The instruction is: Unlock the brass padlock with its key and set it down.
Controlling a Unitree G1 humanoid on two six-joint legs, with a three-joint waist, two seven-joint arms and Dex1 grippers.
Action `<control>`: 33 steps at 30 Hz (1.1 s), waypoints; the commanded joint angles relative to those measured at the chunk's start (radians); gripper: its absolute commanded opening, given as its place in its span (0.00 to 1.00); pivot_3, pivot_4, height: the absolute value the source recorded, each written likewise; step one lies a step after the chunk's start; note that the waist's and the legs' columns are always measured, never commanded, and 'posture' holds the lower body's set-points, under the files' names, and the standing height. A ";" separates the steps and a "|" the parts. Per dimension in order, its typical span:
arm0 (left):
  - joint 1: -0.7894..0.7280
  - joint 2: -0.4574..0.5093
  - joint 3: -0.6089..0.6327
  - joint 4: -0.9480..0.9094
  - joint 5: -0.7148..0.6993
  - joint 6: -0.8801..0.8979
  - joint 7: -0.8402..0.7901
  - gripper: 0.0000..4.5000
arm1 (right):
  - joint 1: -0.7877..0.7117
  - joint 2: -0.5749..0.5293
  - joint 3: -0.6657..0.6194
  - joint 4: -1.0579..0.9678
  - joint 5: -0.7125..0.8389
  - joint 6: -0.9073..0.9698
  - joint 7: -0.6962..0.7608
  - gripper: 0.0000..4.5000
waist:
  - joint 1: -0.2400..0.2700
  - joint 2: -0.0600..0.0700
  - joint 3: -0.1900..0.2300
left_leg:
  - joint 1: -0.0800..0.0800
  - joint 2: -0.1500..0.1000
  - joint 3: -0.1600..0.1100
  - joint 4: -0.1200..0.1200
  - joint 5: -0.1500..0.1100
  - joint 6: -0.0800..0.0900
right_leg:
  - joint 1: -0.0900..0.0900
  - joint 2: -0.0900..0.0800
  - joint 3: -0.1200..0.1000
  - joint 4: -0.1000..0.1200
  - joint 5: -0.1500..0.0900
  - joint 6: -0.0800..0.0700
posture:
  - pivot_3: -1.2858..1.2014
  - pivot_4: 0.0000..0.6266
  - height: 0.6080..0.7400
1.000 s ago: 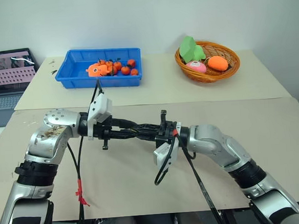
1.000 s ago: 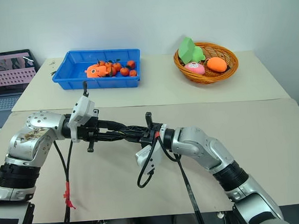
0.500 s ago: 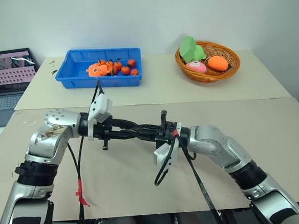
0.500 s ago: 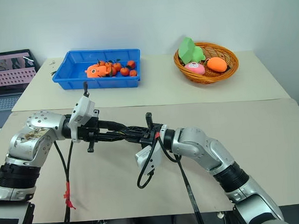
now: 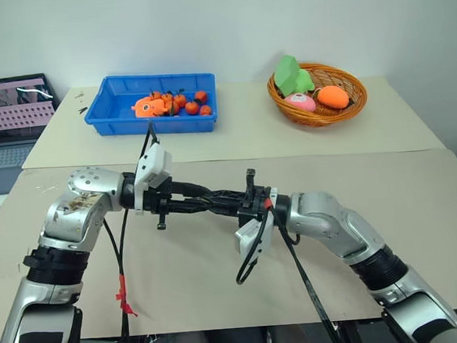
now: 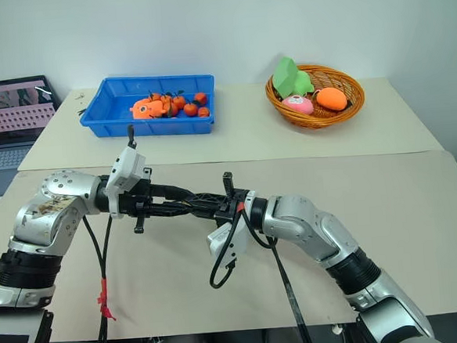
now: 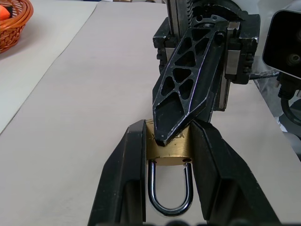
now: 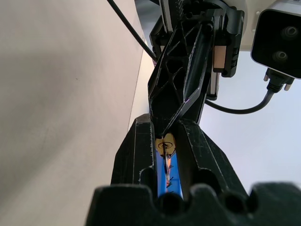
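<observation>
Above the paper-covered table (image 5: 418, 197), the left gripper (image 7: 167, 155) clamps the brass padlock (image 7: 169, 149) by its sides, shackle (image 7: 170, 197) pointing back toward the wrist and open. The right gripper (image 8: 164, 146) meets it tip to tip, jaws narrow, pinching what appears to be the key (image 8: 165, 162) against the lock's end. Turning well likely meant keeping the key square in the keyway, rolling only the right wrist while the left held firm, then watching for the shackle to spring
</observation>
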 commanded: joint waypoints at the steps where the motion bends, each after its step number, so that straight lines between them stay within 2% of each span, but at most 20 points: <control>1: -0.012 0.002 -0.009 -0.025 0.030 -0.011 0.013 0.18 | -0.021 0.008 -0.039 -0.048 0.041 0.020 -0.008 0.04 | 0.000 0.000 0.000 | 0.000 0.000 0.000 0.000 0.000 0.000 | 0.000 0.000 0.000 0.000 0.000 0.000 | 0.52 0.24 1.00; 3: -0.007 0.005 -0.008 -0.025 0.029 -0.012 0.009 0.18 | -0.021 0.008 -0.039 -0.048 0.038 0.022 -0.008 0.04 | 0.000 0.000 0.000 | 0.000 0.000 0.000 0.000 0.000 0.000 | 0.000 0.000 0.000 0.000 0.000 0.000 | 0.52 0.24 1.00; 5: -0.007 0.005 -0.005 -0.021 0.025 -0.006 0.010 0.41 | -0.022 0.008 -0.040 -0.047 0.034 0.023 -0.010 0.04 | 0.000 0.000 0.000 | 0.000 0.000 0.000 0.000 0.000 0.000 | 0.000 0.000 0.000 0.000 0.000 0.000 | 0.52 0.24 1.00; 6: -0.008 0.005 -0.002 -0.020 0.019 0.004 0.009 0.43 | -0.022 0.008 -0.040 -0.047 0.033 0.025 -0.010 0.04 | 0.000 0.000 0.000 | 0.000 0.000 0.000 0.000 0.000 0.000 | 0.000 0.000 0.000 0.000 0.000 0.000 | 0.52 0.24 1.00; 7: -0.010 0.006 -0.001 -0.020 0.013 0.013 0.007 0.53 | -0.022 0.009 -0.040 -0.047 0.031 0.025 -0.011 0.04 | 0.000 0.000 0.000 | 0.000 0.000 0.000 0.000 0.000 0.000 | 0.000 0.000 0.000 0.000 0.000 0.000 | 0.52 0.24 1.00; 10: -0.012 0.008 -0.005 -0.026 0.018 0.016 0.012 0.74 | -0.023 0.009 -0.040 -0.045 0.027 0.025 -0.013 0.04 | 0.000 0.000 0.000 | 0.000 0.000 0.000 0.000 0.000 0.000 | 0.000 0.000 0.000 0.000 0.000 0.000 | 0.52 0.24 1.00; 12: -0.013 0.009 -0.006 -0.027 0.018 0.026 0.015 0.93 | -0.024 0.009 -0.040 -0.044 0.026 0.027 -0.014 0.04 | 0.000 0.000 0.000 | 0.000 0.000 0.000 0.000 0.000 0.000 | 0.000 0.000 0.000 0.000 0.000 0.000 | 0.52 0.24 1.00; 13: -0.012 0.009 -0.003 -0.027 0.015 0.028 0.014 0.99 | -0.024 0.009 -0.040 -0.043 0.025 0.028 -0.015 0.04 | 0.000 0.000 0.000 | 0.000 0.000 0.000 0.000 0.000 0.000 | 0.000 0.000 0.000 0.000 0.000 0.000 | 0.52 0.24 1.00; 18: -0.004 0.013 0.030 -0.029 -0.014 0.061 0.033 0.99 | -0.023 0.008 -0.043 -0.039 0.020 0.034 -0.021 0.04 | -0.001 0.000 0.000 | 0.000 0.000 0.000 0.000 0.000 0.000 | 0.000 0.000 0.000 0.000 0.000 0.000 | 0.52 0.24 1.00; 24: -0.031 0.007 0.131 0.055 -0.062 0.159 0.124 0.99 | -0.007 -0.005 -0.069 -0.039 0.013 0.055 -0.038 0.04 | -0.001 0.000 0.000 | 0.000 0.000 0.000 0.000 0.000 0.000 | 0.000 0.000 0.000 0.000 0.000 0.000 | 0.52 0.24 1.00; 31: -0.041 0.024 0.197 0.106 -0.121 0.252 0.119 0.99 | 0.005 -0.010 -0.078 -0.050 0.012 0.068 -0.047 0.04 | -0.001 -0.001 0.000 | 0.000 0.000 0.000 0.000 0.000 0.000 | 0.000 0.000 0.000 0.000 0.000 0.000 | 0.52 0.24 1.00; 33: -0.050 0.025 0.195 0.123 -0.110 0.238 0.108 0.87 | 0.007 -0.009 -0.075 -0.051 0.009 0.068 -0.049 0.04 | -0.001 -0.001 0.000 | 0.000 0.000 0.000 0.000 0.000 0.000 | 0.000 0.000 0.000 0.000 0.000 0.000 | 0.52 0.24 1.00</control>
